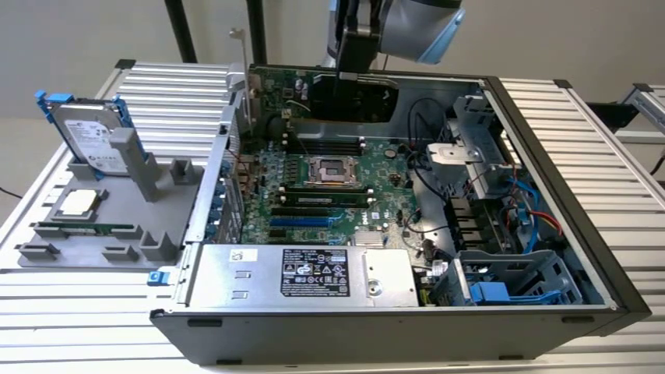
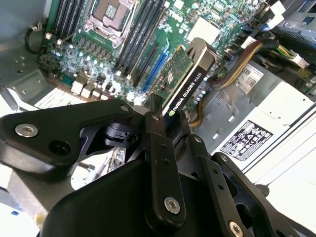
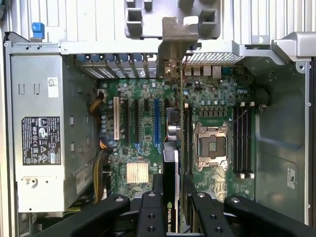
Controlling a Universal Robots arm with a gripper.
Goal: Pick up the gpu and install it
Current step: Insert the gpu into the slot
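Observation:
The gpu [image 1: 353, 97], a card with a black shroud, hangs on edge over the far part of the open computer case [image 1: 582, 234], above the motherboard [image 1: 311, 179]. My gripper [image 1: 356, 68] is shut on its upper edge. In the second wrist view the gpu [image 2: 185, 79] shows its green board and black shroud rim sticking out from my gripper [image 2: 170, 116]. Seen edge-on in the first wrist view, the gpu [image 3: 172, 163] sits between my gripper [image 3: 171, 197] fingers [image 3: 150, 212], and its silver bracket [image 3: 173, 39] reaches the case's rear wall. A blue expansion slot [image 3: 158, 121] lies just beside the card's line.
A silver power supply [image 1: 301, 273] fills the case's near side. Cables and drive bays [image 1: 499, 234] crowd the exterior view's right. On the exterior view's left, a grey holder [image 1: 114, 249] carries a hard drive [image 1: 89, 140], a processor [image 1: 78, 204] and a memory stick [image 1: 83, 230].

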